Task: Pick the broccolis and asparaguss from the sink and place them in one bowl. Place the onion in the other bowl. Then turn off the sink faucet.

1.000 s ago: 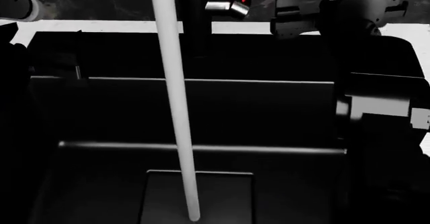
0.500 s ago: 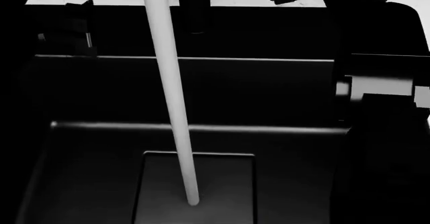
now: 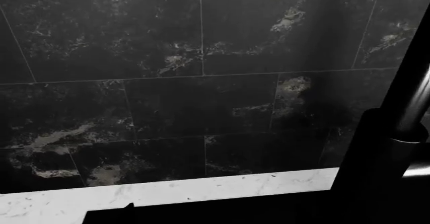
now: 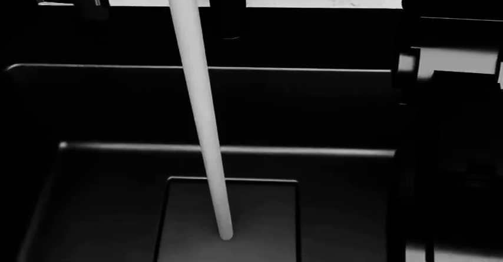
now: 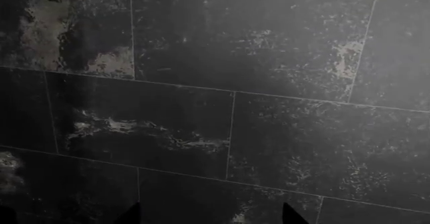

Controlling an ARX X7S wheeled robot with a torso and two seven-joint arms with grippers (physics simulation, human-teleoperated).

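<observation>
Neither claw's jaws can be judged: the right wrist view shows only two dark tips against the tiled wall (image 5: 235,108), the left wrist view the faucet (image 3: 410,108) beside the marble counter (image 3: 168,196). The head view has held still in the last second, on the sink (image 4: 235,109); water (image 4: 206,132) keeps running and no vegetables show, so shutting the tap seems next

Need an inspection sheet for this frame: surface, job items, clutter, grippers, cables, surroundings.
Surface: black sink, recessed floor panel bare.
Job's things: water stream running onto the panel, so faucet is on; no vegetables or bowls seen.
Clutter: nothing seen.
Grippers: right gripper shows only two dark fingertips, apart, holding nothing; left gripper partly in view at the top left of the head view.
Cables: nothing seen.
Surroundings: dark marbled wall tiles, white marble counter strip.
</observation>
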